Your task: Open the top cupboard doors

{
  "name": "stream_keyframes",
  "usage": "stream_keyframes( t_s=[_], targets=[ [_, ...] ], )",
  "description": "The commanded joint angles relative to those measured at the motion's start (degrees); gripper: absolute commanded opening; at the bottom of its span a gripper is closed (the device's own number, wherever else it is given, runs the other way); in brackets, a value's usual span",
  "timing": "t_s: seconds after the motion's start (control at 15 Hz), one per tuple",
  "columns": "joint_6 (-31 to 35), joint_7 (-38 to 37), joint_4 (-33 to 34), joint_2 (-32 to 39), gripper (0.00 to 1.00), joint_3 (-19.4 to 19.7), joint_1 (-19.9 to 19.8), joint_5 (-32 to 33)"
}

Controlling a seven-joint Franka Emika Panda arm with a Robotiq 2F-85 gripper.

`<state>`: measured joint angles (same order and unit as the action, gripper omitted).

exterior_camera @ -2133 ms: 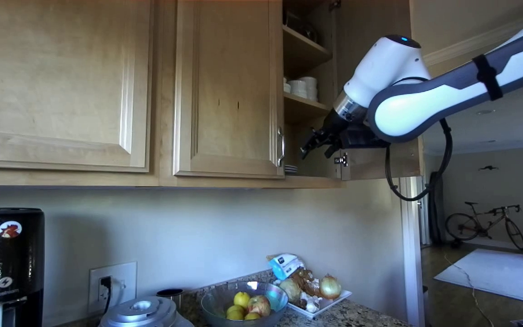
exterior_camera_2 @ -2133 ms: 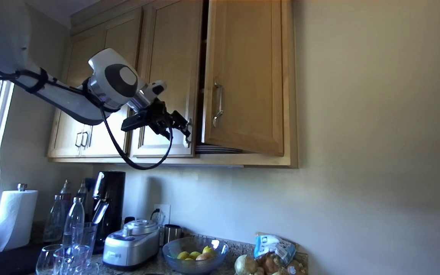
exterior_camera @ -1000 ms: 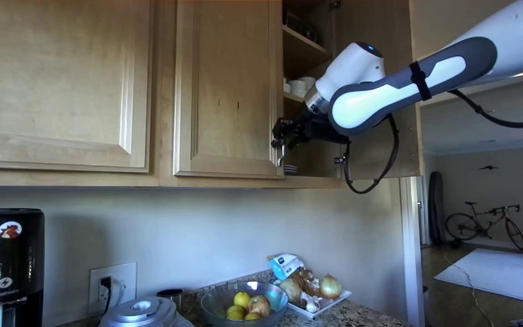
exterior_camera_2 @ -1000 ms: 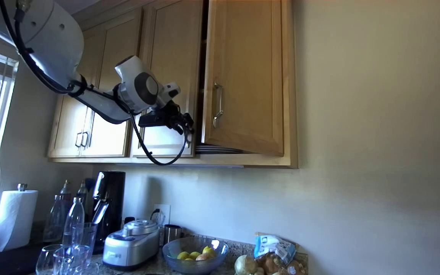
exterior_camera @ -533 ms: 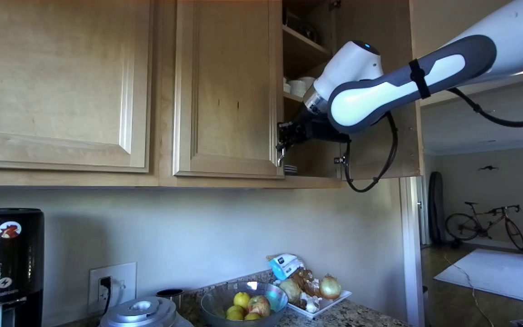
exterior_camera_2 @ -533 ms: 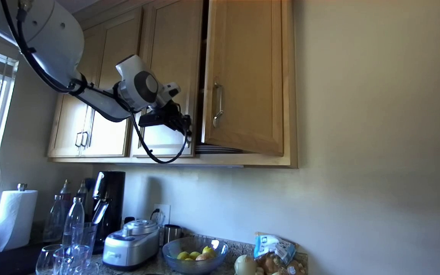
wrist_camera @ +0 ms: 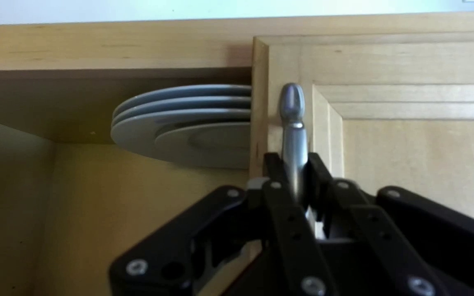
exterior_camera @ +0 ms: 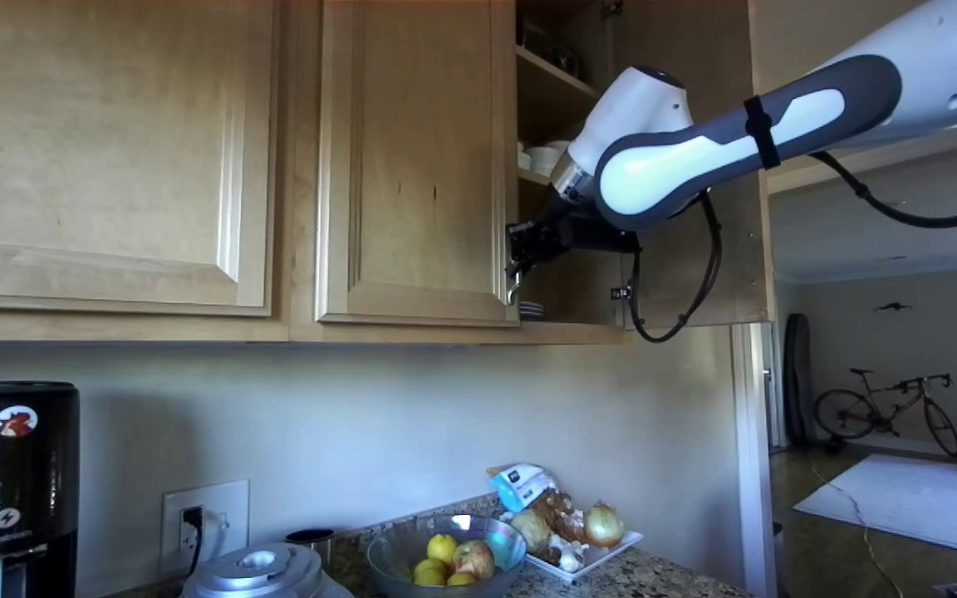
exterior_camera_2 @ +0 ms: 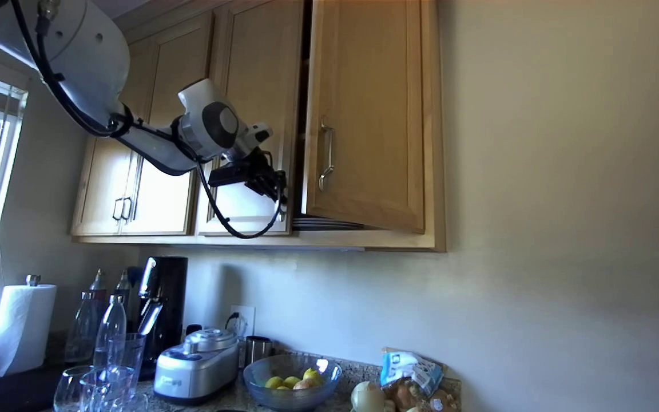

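In the wrist view the hand (wrist_camera: pixel 293 164) was clamped on the handle (wrist_camera: pixel 293 137) of the closed door (wrist_camera: pixel 418 164), with plates (wrist_camera: pixel 138 133) showing just past its edge. In an exterior view the open door (exterior_camera: pixel 740 274) stood swung out beside it, white crockery (exterior_camera: pixel 543 159) inside; a bowl (exterior_camera: pixel 387 558) of fruit (exterior_camera: pixel 474 558) sat on the bench (exterior_camera: pixel 653 573) below. In an exterior view the open door's handle (exterior_camera_2: pixel 330 150) faced outward.
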<state>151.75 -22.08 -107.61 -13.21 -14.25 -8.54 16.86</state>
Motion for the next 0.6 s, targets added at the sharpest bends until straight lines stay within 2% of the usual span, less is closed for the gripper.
stream_keyframes(
  t_s=[0.0, 0.07, 0.33, 0.53],
  targets=[
    [0.7, 10.8, -7.0, -6.0, 0.04, 4.5, 8.4, -9.0],
    [1.1, 11.9, -7.2, -5.5, 0.04, 4.6, 9.2, -9.6],
    [0.7, 18.8, -12.4, -11.5, 0.04, 6.6, 12.9, -13.8],
    [-0.5, 20.8, -16.5, -16.5, 0.04, 6.9, 15.0, -15.4]
  ],
)
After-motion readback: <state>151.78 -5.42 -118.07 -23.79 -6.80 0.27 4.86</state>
